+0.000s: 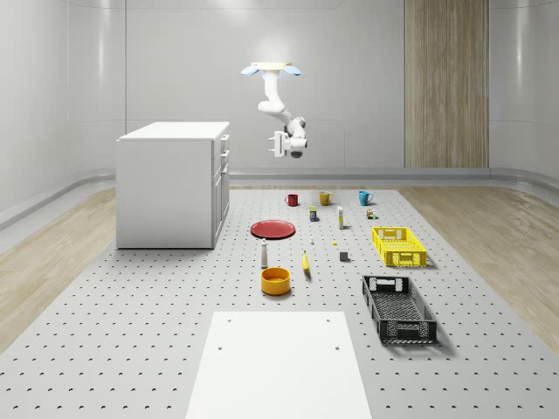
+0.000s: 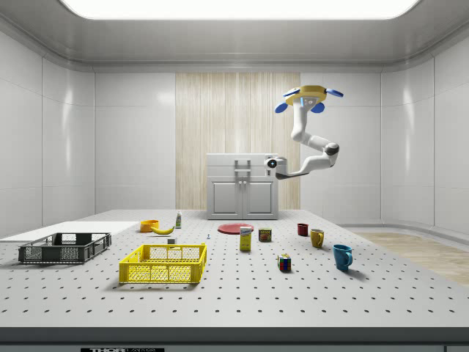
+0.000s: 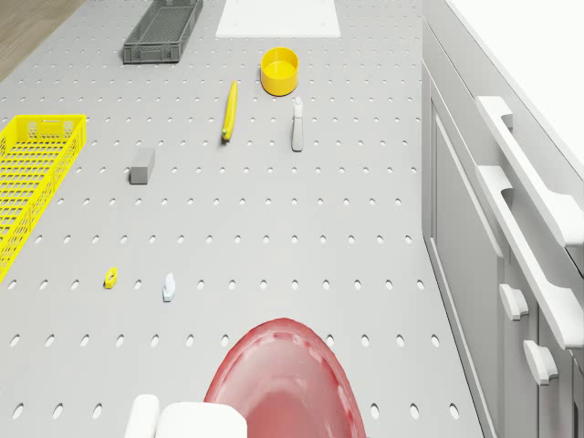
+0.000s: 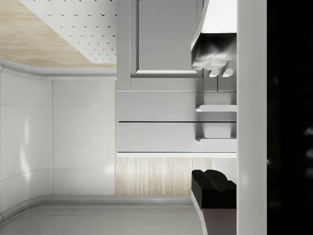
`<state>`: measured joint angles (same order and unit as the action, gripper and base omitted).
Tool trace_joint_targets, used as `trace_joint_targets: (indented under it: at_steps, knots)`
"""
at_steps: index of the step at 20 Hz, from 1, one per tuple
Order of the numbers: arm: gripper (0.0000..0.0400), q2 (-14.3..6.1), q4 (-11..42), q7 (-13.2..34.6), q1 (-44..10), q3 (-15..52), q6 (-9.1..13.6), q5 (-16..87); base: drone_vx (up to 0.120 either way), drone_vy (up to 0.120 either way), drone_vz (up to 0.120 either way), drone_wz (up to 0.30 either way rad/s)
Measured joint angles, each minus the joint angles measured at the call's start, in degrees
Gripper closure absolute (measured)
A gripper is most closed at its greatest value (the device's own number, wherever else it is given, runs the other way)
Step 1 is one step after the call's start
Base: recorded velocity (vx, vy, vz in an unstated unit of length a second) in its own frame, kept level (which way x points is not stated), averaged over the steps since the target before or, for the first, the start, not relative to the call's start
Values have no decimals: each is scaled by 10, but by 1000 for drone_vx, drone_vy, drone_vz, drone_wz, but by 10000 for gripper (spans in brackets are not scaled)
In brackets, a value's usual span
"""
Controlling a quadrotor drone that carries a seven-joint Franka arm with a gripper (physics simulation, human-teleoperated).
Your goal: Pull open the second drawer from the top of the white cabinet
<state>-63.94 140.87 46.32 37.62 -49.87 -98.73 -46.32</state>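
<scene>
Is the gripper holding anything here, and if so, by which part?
Nothing is held. The gripper hangs in the air, apart from the white cabinet, level with its drawers; the drone hovers above the floor items.

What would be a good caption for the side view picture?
Flying drone hovers beside the white cabinet, its gripper near the drawer handles.

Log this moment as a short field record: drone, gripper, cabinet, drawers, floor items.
drone: hovers in the air beside the white cabinet's front
gripper: level with the upper drawers, apart from the cabinet, holding nothing
white cabinet: stands on the perforated floor
drawers: two handled drawer fronts at the top, both flush, neither pulled out
floor items: red plate, yellow crate, black crate, banana, three mugs
</scene>
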Motion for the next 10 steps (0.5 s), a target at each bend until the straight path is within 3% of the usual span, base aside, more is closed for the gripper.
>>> trace_joint_targets:
  at_steps: [4,10]
  knots:
    - [100,-5,1,3,4,-1,-4,4,120,-110,0,0]
    - [100,-11,1,8,10,-3,-10,9,120,0,0,0]
